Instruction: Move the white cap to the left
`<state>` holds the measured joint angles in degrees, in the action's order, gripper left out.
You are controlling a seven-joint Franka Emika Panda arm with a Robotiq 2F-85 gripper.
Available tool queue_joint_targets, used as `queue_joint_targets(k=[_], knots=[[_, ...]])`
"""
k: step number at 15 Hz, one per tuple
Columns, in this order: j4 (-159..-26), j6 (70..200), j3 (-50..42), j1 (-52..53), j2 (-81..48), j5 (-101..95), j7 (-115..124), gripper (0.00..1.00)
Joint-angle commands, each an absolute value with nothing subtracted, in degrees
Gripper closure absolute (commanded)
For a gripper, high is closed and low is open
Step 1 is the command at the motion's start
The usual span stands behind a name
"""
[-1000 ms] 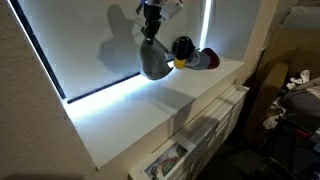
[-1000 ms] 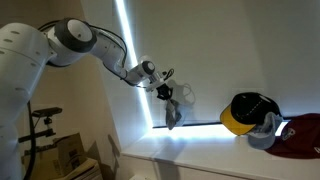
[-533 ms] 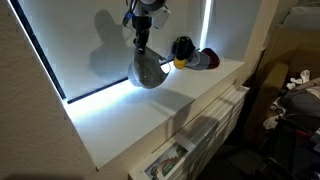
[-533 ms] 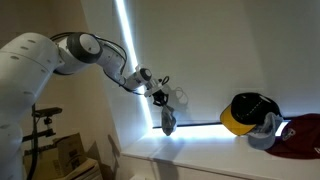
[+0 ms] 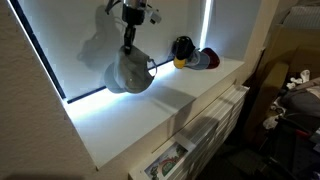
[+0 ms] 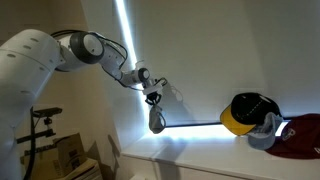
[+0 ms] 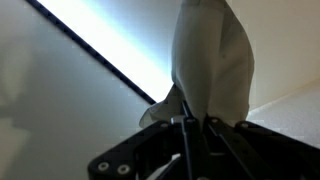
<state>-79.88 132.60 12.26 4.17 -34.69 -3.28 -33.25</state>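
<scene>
The white cap (image 5: 128,75) hangs limp from my gripper (image 5: 128,44), in the air above the white ledge (image 5: 150,115). In an exterior view it shows as a small pale bundle (image 6: 156,120) under the gripper (image 6: 153,98). In the wrist view the cap's pale fabric (image 7: 212,65) is pinched between the two shut fingers (image 7: 195,125). The dark cap with a yellow brim (image 5: 184,49) rests on the ledge against the blind, well apart from the gripper; it also shows in an exterior view (image 6: 250,112).
A roller blind (image 5: 90,40) with a bright gap under it backs the ledge. A red and white item (image 6: 298,135) lies beside the dark cap. Drawers (image 5: 215,120) and clutter (image 5: 295,95) stand below the ledge.
The gripper has carried the white cap sideways along the blind, away from the dark cap. The cap hangs lower and swings. The dark cap has not moved.
</scene>
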Motion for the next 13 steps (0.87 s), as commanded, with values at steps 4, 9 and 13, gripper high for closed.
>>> queue_joint_targets(k=[4,9,13], knots=[[-82.23,133.68,11.05,2.49,-35.2,-2.8,-35.35,0.43],[-84.52,137.25,4.88,2.48,-36.47,-4.93,-25.08,0.08],[-83.83,135.85,3.99,1.13,-37.16,-4.61,-22.45,0.05]])
